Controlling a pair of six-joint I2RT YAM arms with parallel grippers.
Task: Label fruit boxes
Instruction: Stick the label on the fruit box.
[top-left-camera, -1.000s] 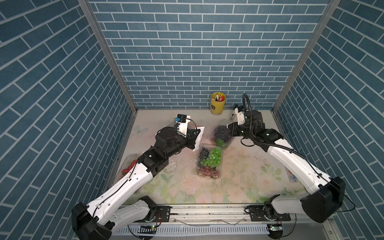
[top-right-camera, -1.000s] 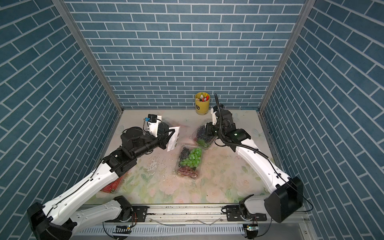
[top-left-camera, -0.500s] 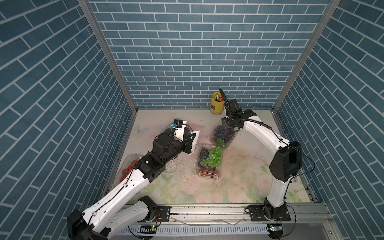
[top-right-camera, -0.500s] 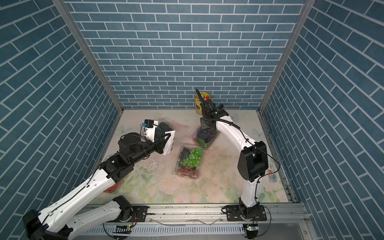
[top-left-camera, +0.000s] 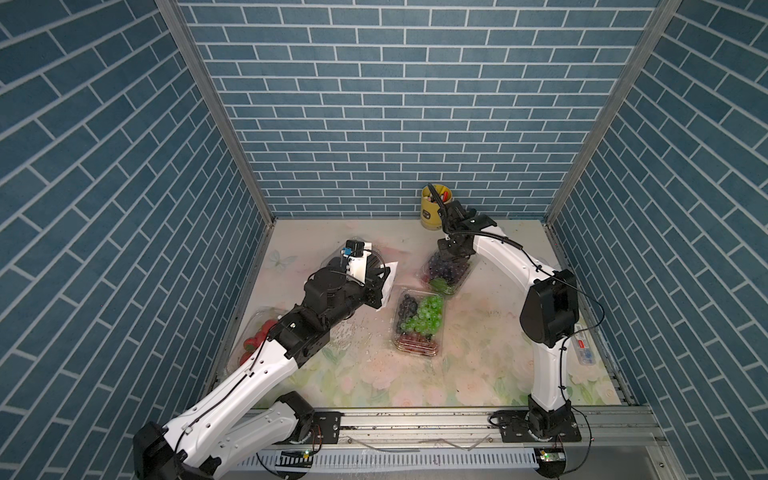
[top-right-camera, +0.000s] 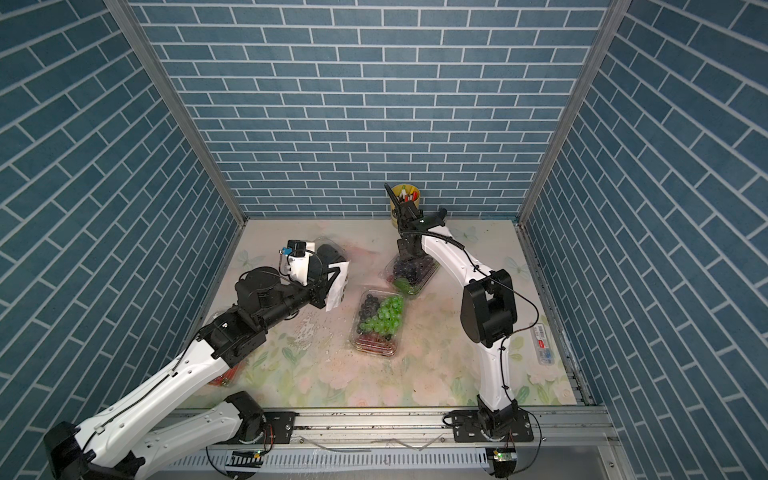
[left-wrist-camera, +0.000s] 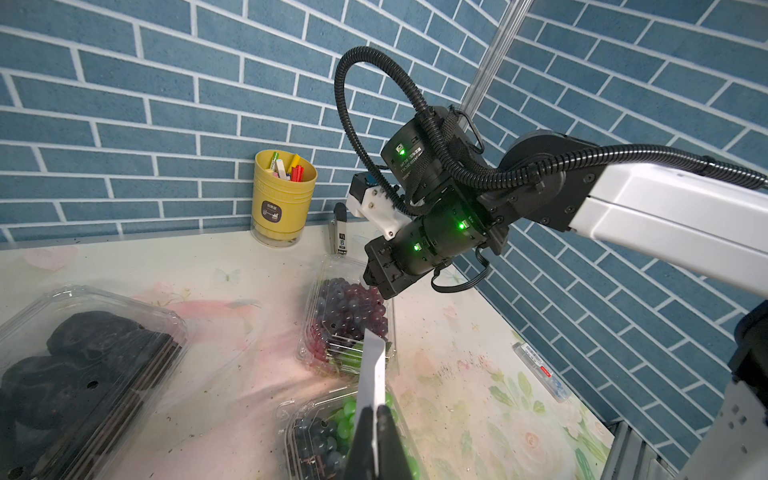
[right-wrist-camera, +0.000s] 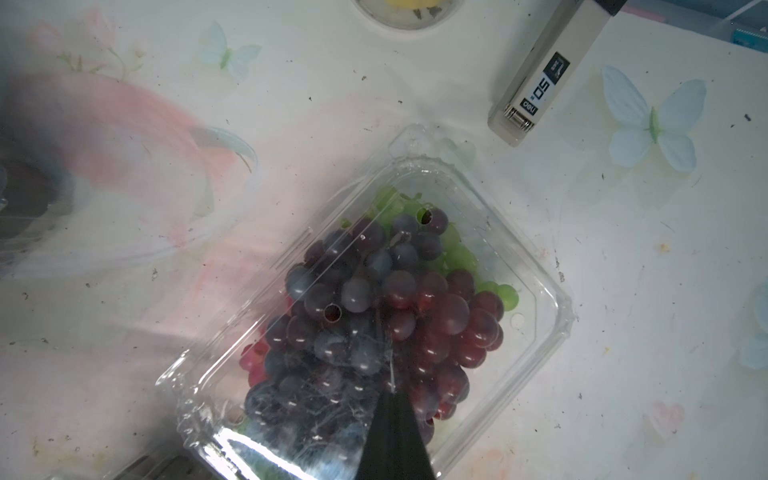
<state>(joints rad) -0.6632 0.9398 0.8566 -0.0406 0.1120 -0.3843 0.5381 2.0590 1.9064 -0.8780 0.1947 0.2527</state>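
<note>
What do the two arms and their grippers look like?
The left arm and right arm have white boxy links, black round joints and thin black cables alongside. A ribbed black conduit loops at the right wrist, with green lights. The left gripper and right gripper have narrow black fingers.

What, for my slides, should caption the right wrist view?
Shut right claw over a clear box of purple grapes, stapler nearby on the floral table.

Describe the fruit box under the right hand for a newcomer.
Find the yellow pen cup at the back wall. In front, under the right hand, lies a clear grape punnet. Its grapes are mostly purple, unlike the green-heavy mixed punnet beside it.
</note>
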